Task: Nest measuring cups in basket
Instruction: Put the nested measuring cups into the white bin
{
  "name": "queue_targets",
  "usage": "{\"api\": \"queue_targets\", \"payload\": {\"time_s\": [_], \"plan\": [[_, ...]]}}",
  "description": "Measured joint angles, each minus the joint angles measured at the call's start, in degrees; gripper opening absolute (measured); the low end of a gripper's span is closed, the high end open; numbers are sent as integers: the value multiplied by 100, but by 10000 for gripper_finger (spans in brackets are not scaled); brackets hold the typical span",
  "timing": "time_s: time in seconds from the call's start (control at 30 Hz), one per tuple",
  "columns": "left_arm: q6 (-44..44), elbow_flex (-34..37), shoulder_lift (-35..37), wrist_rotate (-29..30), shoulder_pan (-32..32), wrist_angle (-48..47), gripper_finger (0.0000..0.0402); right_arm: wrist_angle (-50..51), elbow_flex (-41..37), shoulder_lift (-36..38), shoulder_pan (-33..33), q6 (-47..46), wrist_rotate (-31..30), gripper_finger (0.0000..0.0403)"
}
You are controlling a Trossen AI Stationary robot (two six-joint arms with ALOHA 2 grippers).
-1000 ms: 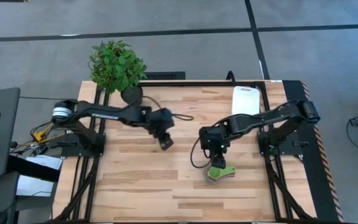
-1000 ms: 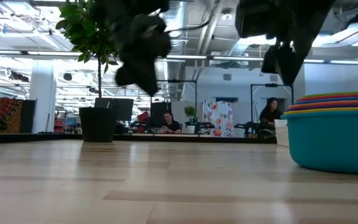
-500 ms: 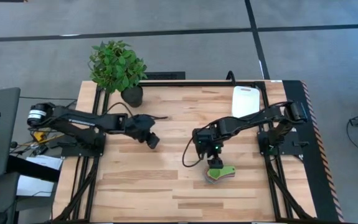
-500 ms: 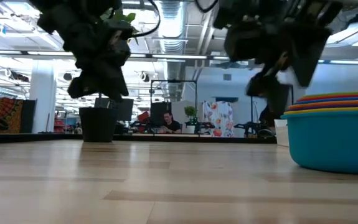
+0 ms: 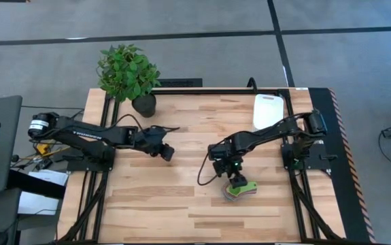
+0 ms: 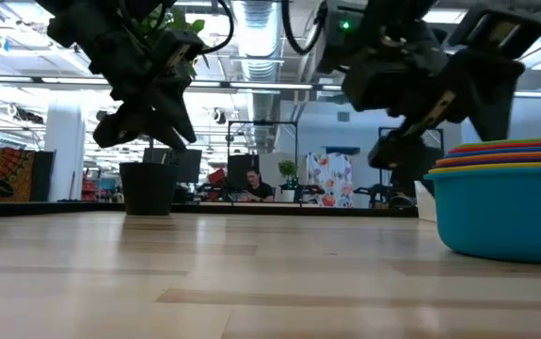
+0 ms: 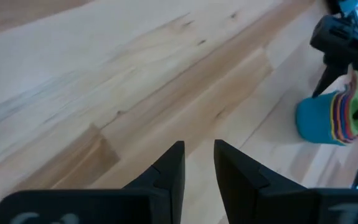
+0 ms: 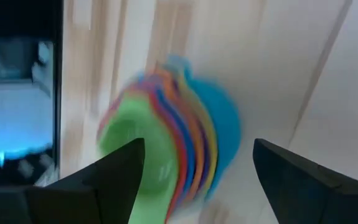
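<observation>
The measuring cups (image 5: 240, 190) sit nested in one stack on the bench (image 5: 181, 211), teal outermost and green innermost, so the nesting looks done. But the stack is on bare wood, and the white basket (image 5: 268, 109) lies well beyond the right claw (image 5: 234, 178), at the far edge. Judging from this, carrying the stack over is what remains. The right claw hangs just above the stack, fingers spread wide and empty. Off to its side, the left claw (image 5: 167, 152) hovers over open bench, fingers nearly together, holding nothing.
</observation>
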State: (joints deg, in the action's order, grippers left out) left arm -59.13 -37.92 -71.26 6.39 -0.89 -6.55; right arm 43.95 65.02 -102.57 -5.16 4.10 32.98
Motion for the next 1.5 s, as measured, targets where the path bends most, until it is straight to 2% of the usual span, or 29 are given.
{"api": "queue_targets", "payload": {"time_s": [0.27, 0.47, 1.0, 1.27, 1.5], "plan": [[-397, -2, 2, 37, -118, -23, 73, -105, 4, -275, -1, 180, 137, 305], [-497, -4, 2, 42, -170, -96, 73, -108, 21, -451, -6, 240, 371, 271], [-622, -4, 2, 356, -164, -180, 73, -42, 21, -450, 47, 62, 397, 118], [-624, -4, 2, 414, -164, -185, 73, 230, 13, -426, 43, -7, 374, 104], [-554, -4, 2, 494, -153, -203, 73, 424, -5, -78, 41, -271, -32, 103]]}}
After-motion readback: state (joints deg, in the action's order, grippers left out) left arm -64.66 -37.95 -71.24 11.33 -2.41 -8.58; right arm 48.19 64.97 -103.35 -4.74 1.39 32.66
